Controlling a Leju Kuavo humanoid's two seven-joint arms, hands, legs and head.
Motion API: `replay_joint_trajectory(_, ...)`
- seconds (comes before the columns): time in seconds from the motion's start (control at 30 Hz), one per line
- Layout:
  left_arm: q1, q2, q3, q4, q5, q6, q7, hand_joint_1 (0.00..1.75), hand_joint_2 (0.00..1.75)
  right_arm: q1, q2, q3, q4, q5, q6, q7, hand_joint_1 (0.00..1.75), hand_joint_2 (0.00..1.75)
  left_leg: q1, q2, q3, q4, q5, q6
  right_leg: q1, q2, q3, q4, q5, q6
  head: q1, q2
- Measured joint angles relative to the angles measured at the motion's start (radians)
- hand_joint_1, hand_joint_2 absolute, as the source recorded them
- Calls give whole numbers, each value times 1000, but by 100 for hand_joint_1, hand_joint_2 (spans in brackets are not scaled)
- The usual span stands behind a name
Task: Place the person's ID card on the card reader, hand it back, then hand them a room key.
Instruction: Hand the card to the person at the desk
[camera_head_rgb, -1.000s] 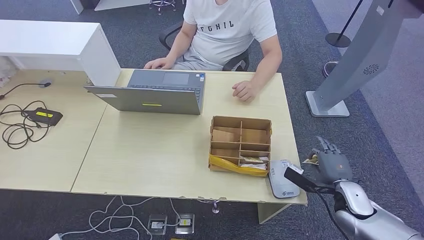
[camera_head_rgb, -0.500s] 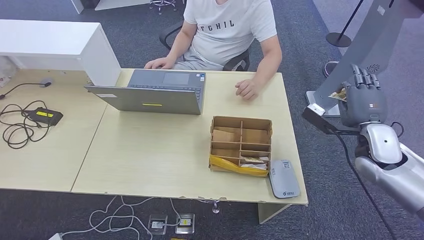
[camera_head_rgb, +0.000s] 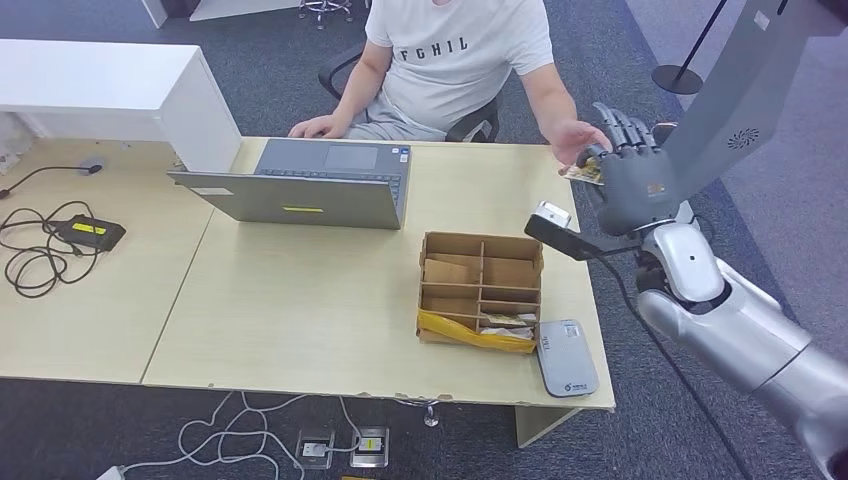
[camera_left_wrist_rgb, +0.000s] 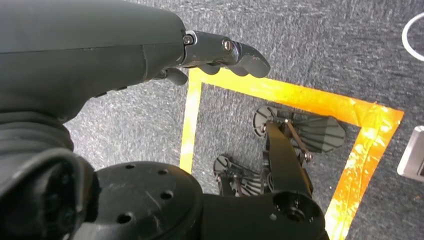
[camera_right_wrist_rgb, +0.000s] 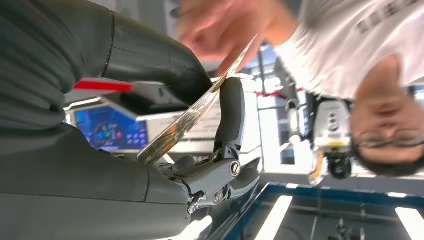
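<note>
**Card handover at the person's hand: drop risk**

Head view: you're holding the right hand (camera_head_rgb: 640, 180) up beside the far right corner of the desk (camera_head_rgb: 300, 300), w/ the ID card (camera_head_rgb: 583, 173) pinched at its fingertips. The person's hand (camera_head_rgb: 572, 140) is reaching in, palm open, touching or nearly touching the card edge; can't tell which. The card reader (camera_head_rgb: 567, 357) is sitting at the desk's near right corner, bare on top, just beside the cardboard organizer (camera_head_rgb: 482, 290). So, judging by that, you're on the hand-back step; room key is yet to come, and I can't pick one out in the organizer.

Left wrist view: the left hand (camera_left_wrist_rgb: 150, 45) is hanging over the floor, away from the desk, fingers curled in loosely, holding nothing.

Right wrist view: the card (camera_right_wrist_rgb: 195, 112) is sitting edge-on between the thick thumb and one dark finger (camera_right_wrist_rgb: 230, 115). It's a thin pinch, not much card inside it. The person's hand (camera_right_wrist_rgb: 225, 25) is blurred, so prob. moving.

Risks:
- If you're letting go before their fingers are closing on it, the card is falling to the carpet beyond the desk edge.
- If you're holding too long while they pull, the card is bending or snapping out sideways.
- If you're pushing further fwd, your fingertips are jabbing their palm.
</note>
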Motion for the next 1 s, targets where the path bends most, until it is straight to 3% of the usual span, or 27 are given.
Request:
replay_joint_trajectory(0.17, -1, -1, -12, 0, 1, 17, 21, 0, 0, 2, 112, 33, 66, -14, -2, -48, 175, 175, 0, 0, 0, 0, 0, 0, 0, 0, 0, -1, 0, 0, 0, 0)
replay_joint_trajectory(0.37, -1, 0, -22, 0, 6, 25, 33, 0, 0, 3, 182, 50, 123, -20, -1, -71, 175, 175, 0, 0, 0, 0, 0, 0, 0, 0, 0, -2, 0, 0, 0, 0)
replay_joint_trajectory(0.67, 0, 0, -28, 0, 9, 24, 28, 0, 0, 3, 227, 54, 184, -28, 1, -86, 175, 175, 0, 0, 0, 0, 0, 0, 0, 0, 0, -2, 0, 0, 0, 0)
replay_joint_trajectory(1.0, 0, 1, -29, 0, 14, 24, 22, 0, 0, 4, 234, 52, 243, 1, 18, -87, 175, 175, 0, 0, 0, 0, 0, 0, -1, 0, 0, -3, 0, 0, 0, 0)
